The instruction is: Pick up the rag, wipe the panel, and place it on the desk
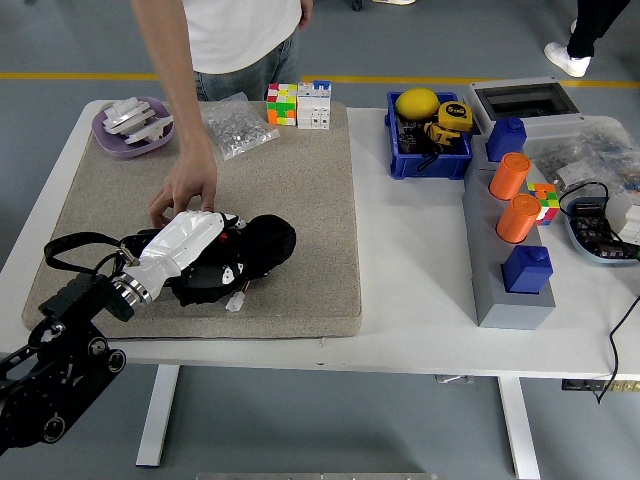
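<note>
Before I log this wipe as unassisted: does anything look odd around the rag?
Yes. A person's hand reaches across from the far side, fingertips on the panel's edge right beside the left hand, which presses the black rag on the panel. Nothing looks spilled.

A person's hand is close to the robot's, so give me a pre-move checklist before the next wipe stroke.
1. Left hand on the black rag: ok, it lies over the rag.
2. Rag over the panel: ok, the panel is beneath it.
3. Person's hand clear of the stroke path: not ok, it sits right beside the left hand.
4. Bare mat around the rag: ok.
5. White connector near the rag: not ok, it could be swept along.
</note>
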{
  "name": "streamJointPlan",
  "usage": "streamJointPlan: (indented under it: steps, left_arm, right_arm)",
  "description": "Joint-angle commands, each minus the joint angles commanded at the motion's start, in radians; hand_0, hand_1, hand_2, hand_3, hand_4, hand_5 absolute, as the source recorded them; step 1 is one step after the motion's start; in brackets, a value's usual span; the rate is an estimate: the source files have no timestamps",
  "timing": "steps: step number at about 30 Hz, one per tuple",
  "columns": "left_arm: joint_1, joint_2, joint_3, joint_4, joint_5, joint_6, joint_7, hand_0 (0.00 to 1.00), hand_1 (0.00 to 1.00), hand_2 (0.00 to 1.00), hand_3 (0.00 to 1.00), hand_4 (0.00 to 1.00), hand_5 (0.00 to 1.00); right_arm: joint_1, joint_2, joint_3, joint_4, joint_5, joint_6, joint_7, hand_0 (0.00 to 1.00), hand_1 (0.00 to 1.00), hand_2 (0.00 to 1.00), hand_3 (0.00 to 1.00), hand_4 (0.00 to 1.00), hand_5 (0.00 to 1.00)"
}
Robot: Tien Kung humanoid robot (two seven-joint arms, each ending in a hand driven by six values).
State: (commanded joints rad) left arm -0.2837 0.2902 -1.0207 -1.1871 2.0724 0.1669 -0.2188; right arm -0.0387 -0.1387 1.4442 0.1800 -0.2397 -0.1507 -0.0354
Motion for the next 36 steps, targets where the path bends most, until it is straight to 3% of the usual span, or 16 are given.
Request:
streamJointPlan:
  steps: [23,29,36]
  left_arm:
    - [0.102,0.009,-0.289,0.08,0.066,0.016,-0.019,0.269,0.211,0.451,0.442,0.307,0.002]
    - [0.125,0.021,-0.361,0.088,0.078,0.02,-0.018,0.266,0.21,0.45,0.441,0.293,0.002]
    - [0.142,0.041,-0.396,0.1,0.077,0.027,-0.023,0.267,0.201,0.448,0.439,0.291,0.002]
  right_arm:
    - [-0.004,-0.002,-0.015,0.0,0.007,0.0,-0.002,0.755,0.66,0.668,0.608,0.998,0.476]
    - [-0.007,-0.004,-0.019,0.0,0.008,-0.002,-0.004,0.755,0.659,0.668,0.609,0.998,0.476]
    - [-0.006,-0.003,-0.013,0.0,0.003,-0.002,-0.004,0.754,0.66,0.668,0.609,0.998,0.477]
